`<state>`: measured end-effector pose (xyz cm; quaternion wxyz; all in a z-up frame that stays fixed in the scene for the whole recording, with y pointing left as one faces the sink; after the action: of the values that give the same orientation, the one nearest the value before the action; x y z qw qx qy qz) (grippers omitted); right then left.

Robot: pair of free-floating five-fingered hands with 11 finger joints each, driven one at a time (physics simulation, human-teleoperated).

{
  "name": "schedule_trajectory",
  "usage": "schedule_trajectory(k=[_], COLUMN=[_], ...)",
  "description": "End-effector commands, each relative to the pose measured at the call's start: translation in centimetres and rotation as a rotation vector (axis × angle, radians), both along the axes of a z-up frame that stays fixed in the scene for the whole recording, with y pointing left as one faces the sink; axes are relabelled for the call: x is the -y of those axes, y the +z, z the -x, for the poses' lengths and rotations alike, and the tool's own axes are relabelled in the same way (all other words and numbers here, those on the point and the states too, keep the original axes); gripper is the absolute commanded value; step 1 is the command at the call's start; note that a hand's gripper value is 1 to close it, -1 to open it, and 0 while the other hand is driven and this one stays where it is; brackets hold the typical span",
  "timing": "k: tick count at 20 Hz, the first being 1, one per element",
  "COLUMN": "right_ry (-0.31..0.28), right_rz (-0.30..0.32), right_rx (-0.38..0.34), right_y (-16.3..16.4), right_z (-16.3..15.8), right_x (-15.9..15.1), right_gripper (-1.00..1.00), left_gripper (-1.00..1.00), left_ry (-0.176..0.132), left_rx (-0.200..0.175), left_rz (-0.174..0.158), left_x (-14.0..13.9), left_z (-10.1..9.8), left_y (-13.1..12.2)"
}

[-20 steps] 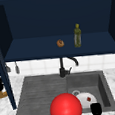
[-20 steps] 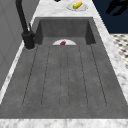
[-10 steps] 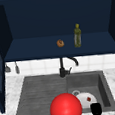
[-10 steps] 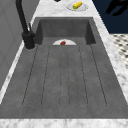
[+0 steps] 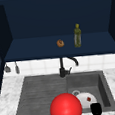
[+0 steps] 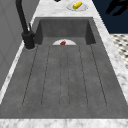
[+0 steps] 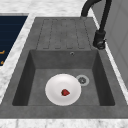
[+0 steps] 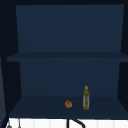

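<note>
My right hand (image 5: 96, 110) hovers low at the sink's front edge, just right of a white plate (image 5: 85, 101). In the left side view this hand (image 6: 117, 6) hangs beyond the counter's front edge with its fingers spread, holding nothing. The plate (image 7: 63, 89) lies in the sink basin (image 7: 100, 82) with a small red piece of food (image 7: 65, 92) on it. A large red ball (image 5: 66, 108) covers the sink's front edge left of the hand.
A black faucet (image 5: 62, 68) stands behind the sink; the ribbed drainboard (image 6: 65, 75) lies left of the basin. A bottle (image 8: 86, 98) and a small orange item (image 8: 68, 104) stand on the shelf above. A plate with a yellow-green food (image 6: 77, 5) is on the far counter.
</note>
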<state>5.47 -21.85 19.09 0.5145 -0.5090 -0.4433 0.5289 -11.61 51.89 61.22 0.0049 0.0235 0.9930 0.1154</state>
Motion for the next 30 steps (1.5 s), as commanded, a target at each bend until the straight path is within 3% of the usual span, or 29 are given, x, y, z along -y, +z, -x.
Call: schedule_trajectory(k=[1,2,3,5,8,12,16,18,21,26,28,30], right_ry=[0.000,0.000,0.000,0.000,0.000,0.000,0.000,0.000,0.000,0.000,0.000,0.000], right_rz=[0.000,0.000,0.000,0.000,0.000,0.000,0.000,0.000,0.000,0.000,0.000,0.000], right_rx=[0.000,0.000,0.000,0.000,0.000,0.000,0.000,0.000,0.000,0.000,0.000,0.000], right_y=[0.0,0.0,0.0,0.0,0.0,0.0,0.0,0.0,0.0,0.0,0.0,0.0], right_z=[0.0,0.0,0.0,0.0,0.0,0.0,0.0,0.0,0.0,0.0,0.0,0.0], right_x=[0.0,0.0,0.0,0.0,0.0,0.0,0.0,0.0,0.0,0.0,0.0,0.0], right_gripper=[0.00,0.00,0.00,0.00,0.00,0.00,0.00,0.00,0.00,0.00,0.00,0.00], left_gripper=[-1.00,-1.00,-1.00,-1.00,-1.00,-1.00,-1.00,-1.00,-1.00,-1.00,-1.00,-1.00], left_ry=[0.011,0.010,-0.011,-0.017,-0.012,-0.022,0.001,-0.017,-0.059,-0.079,-0.097,-0.108], left_rx=[0.000,-0.008,0.008,-0.036,-0.006,-0.011,0.001,0.000,-0.024,-0.036,-0.024,-0.019], left_rz=[0.008,0.003,-0.020,-0.014,0.083,0.095,0.007,-0.033,-0.049,-0.071,-0.101,-0.107], left_x=[0.0,-0.1,0.0,-1.8,-2.8,-4.2,-6.2,-7.2,-8.5,-9.2,-8.8,-8.1], left_z=[-0.2,-0.2,0.0,-0.8,-1.3,-1.7,-1.4,-1.5,-1.6,-1.5,-1.2,-1.1], left_y=[0.0,0.0,0.0,-0.9,-1.9,-3.0,-6.0,-7.1,-8.9,-11.8,-12.5,-13.5])
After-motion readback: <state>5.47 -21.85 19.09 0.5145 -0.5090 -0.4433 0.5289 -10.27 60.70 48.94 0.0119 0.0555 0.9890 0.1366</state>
